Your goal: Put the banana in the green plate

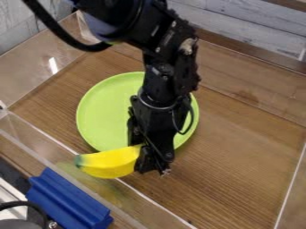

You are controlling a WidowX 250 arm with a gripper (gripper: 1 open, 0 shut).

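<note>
Banana [109, 162]: yellow, curved, held up above the wooden counter [239, 170] just off the near rim of the green plate [110, 106]; its right end is covered by the gripper [153, 166], whose jaws are closed on it. Exact contact points are lost in the black fingers. Green plate: round, lime-green; right portion hidden behind the black arm [162, 63], near edge partly masked by banana and gripper. Blue object [66, 203]: bottom left, cut off by the frame edge, nature unclear. Clear wall [30, 134]: transparent panel along the near-left side, faintly visible.
</note>
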